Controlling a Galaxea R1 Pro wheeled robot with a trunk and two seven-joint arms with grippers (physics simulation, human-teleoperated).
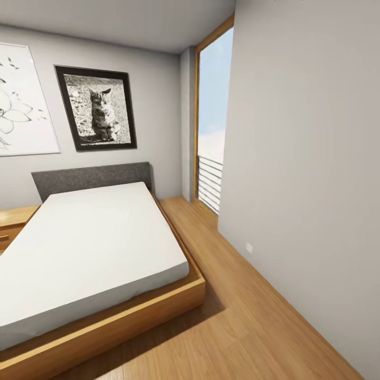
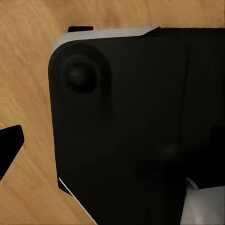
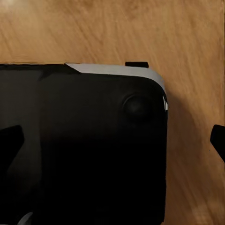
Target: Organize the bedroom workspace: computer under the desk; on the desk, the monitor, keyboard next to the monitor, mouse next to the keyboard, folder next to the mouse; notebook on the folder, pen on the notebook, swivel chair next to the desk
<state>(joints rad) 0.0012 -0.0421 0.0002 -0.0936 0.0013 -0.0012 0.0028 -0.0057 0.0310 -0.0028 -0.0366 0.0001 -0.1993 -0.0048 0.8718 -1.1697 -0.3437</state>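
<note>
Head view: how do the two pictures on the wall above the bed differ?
The cat picture has a thick black frame; the flower drawing has a thin pale one. The cat picture is a grey-toned image of a sitting cat, while the flower drawing is sparse black lines on white. The flower drawing looks larger and is cut off by the view's left edge; the cat picture shows whole. Both hang on the grey wall behind the headboard.

The bed (image 1: 89,248) runs off the head view's edge at 8 o'clock, the flower print (image 1: 18,100) is cropped at 10 o'clock and the wooden nightstand (image 1: 13,221) at 9 o'clock, and a black robot body panel (image 2: 140,126) hides much of the plank floor (image 2: 28,93) in both wrist views.
</note>
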